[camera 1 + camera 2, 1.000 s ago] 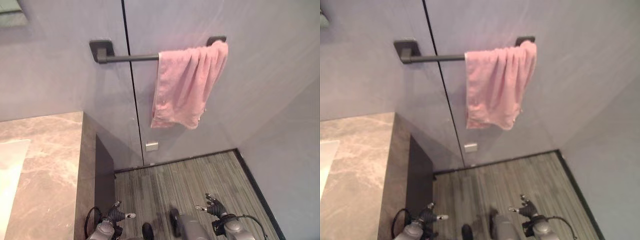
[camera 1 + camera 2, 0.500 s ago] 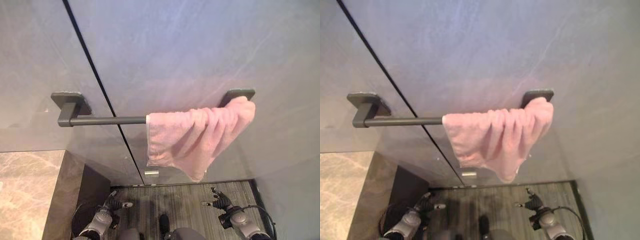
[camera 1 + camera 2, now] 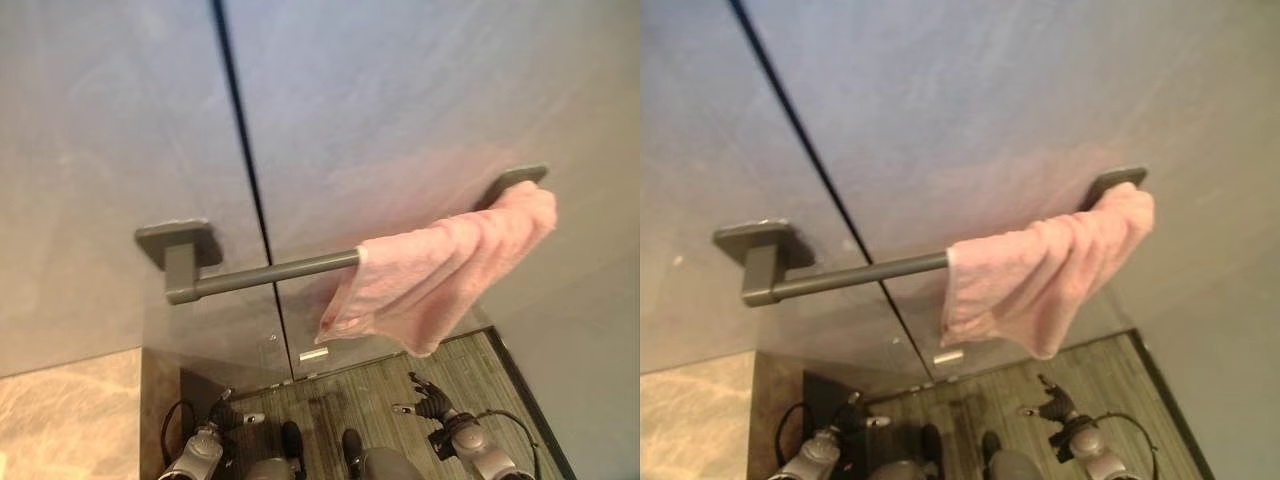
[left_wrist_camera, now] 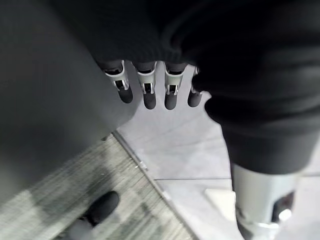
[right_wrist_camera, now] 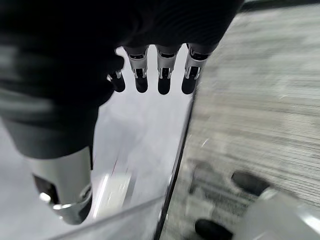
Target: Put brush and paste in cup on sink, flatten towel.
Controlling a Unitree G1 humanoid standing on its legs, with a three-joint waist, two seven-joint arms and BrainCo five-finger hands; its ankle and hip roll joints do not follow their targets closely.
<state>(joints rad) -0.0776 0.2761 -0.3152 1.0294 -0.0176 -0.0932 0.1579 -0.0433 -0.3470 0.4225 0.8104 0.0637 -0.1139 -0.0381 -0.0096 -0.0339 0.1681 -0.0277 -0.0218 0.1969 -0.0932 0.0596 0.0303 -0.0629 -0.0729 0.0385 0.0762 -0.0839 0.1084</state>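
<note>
Low over the striped floor [image 3: 470, 365], the left hand [image 3: 226, 418] and right hand [image 3: 428, 399] hang with fingers [image 5: 163, 75] straight and loose, holding nothing, as before. Beyond, the counter [image 3: 70, 415] corner shows smaller since the camera tilted. Farther up, the pink towel [image 3: 430, 280] stays bunched at the right end of the wall bar [image 3: 270, 272].

place: bathroom | evidence: wall-mounted towel bar [image 3: 270, 273] with pink towel [image 3: 440, 270], marble counter [image 3: 70, 415], grey wall panels [image 3: 400, 90]
</note>
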